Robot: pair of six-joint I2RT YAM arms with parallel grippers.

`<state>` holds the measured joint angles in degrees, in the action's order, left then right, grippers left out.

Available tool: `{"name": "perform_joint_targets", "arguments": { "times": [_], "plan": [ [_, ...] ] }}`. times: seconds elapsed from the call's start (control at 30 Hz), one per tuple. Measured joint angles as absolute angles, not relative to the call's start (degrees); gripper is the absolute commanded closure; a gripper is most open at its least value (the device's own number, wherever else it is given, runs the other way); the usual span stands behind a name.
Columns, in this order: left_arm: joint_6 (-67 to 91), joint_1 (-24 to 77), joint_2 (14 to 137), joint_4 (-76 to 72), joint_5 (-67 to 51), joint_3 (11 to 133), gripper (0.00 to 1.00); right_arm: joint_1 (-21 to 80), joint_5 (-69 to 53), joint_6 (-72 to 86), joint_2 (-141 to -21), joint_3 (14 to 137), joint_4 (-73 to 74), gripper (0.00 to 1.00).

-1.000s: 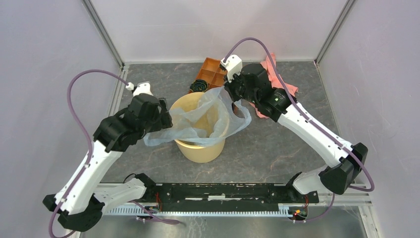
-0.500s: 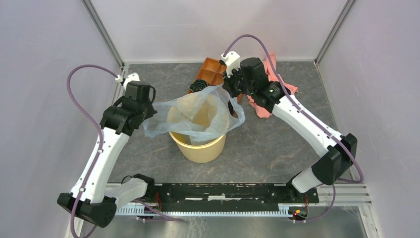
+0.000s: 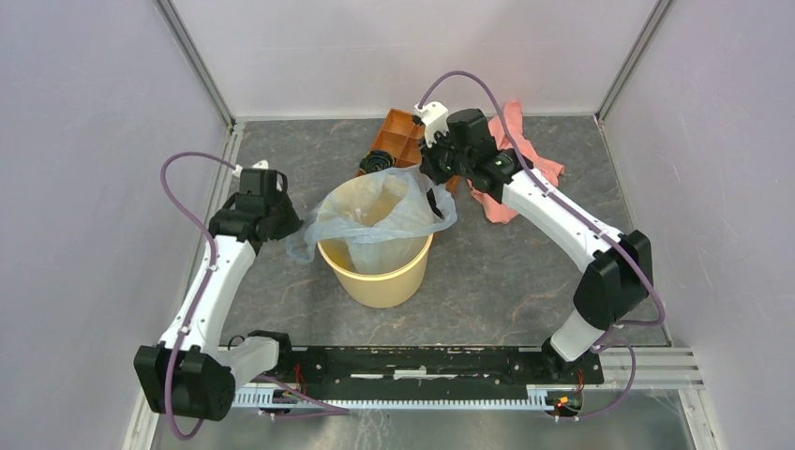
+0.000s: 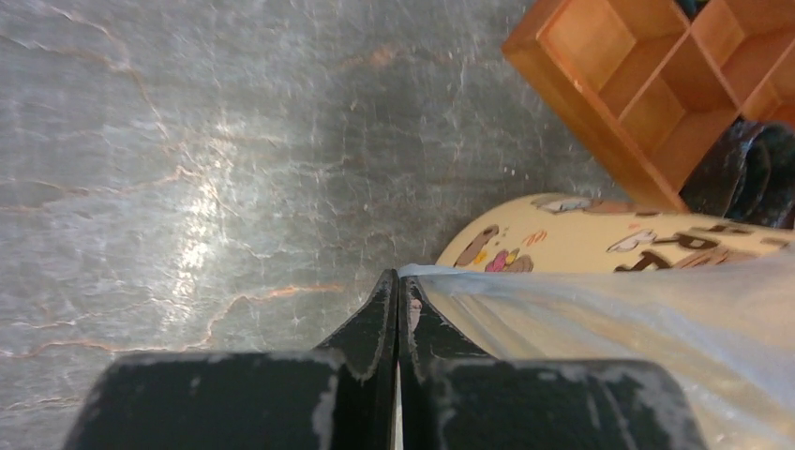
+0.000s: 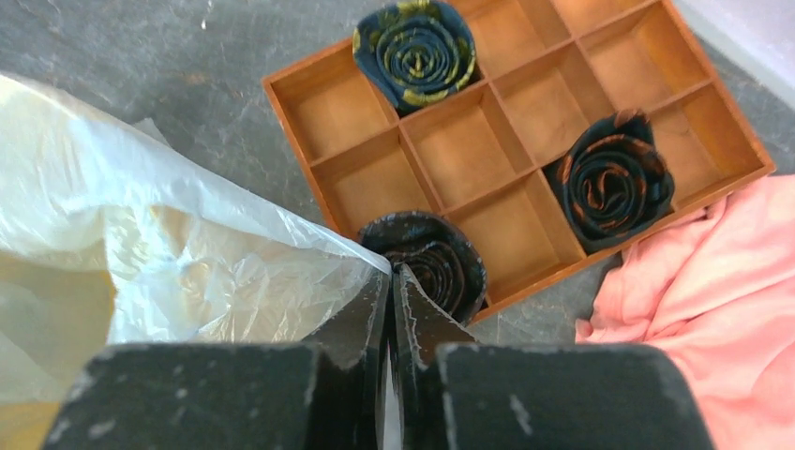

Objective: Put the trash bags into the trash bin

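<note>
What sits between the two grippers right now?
Top view: the trash bag, pinched by left gripper and right gripper, spans the trash bin mouth.

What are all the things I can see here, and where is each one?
trash bag: one, translucent pale blue-grey, draped over the bin's mouth
trash bin: one, tan-yellow, mid-table
tray: one, orange, behind the bin
rolls: three, dark, in tray compartments
cloth: one, pink, right of the tray
table: one, grey marbled, under everything
arms: two, white and black, either side of the bin
left gripper: one, black, shut on the bag's left edge
right gripper: one, black, shut on the bag's far edge
</note>
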<state>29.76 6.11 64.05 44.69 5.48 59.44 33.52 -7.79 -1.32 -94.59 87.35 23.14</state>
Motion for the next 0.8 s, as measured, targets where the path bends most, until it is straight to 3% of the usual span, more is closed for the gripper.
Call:
{"name": "perform_joint_targets", "arguments": {
  "times": [0.13,0.27,0.5,0.57,0.67,0.8],
  "plan": [
    [30.2,5.9,59.6,43.1,1.3,52.3,0.98,33.4,-8.0,-1.3,-94.5,83.9,22.9,0.83],
    [30.8,5.8,54.2,43.4,-2.7,47.4,0.97,33.4,-8.0,-1.4,-94.4,81.0,25.0,0.65],
    [34.2,5.8,46.3,46.2,-6.3,46.7,0.53,33.3,0.3,-1.8,-90.7,85.8,34.2,0.17],
    [34.5,5.7,46.0,48.8,-5.8,47.9,0.38,33.1,3.1,-1.3,-87.7,86.7,35.8,0.09],
    [35.0,5.7,45.2,52.8,-2.9,51.0,0.20,33.0,6.9,0.4,-80.5,87.0,38.3,0.02],
    [35.9,5.7,41.2,56.4,0.1,54.5,0.15,32.9,7.8,5.1,-71.8,84.8,38.5,0.02]
  ]
}}
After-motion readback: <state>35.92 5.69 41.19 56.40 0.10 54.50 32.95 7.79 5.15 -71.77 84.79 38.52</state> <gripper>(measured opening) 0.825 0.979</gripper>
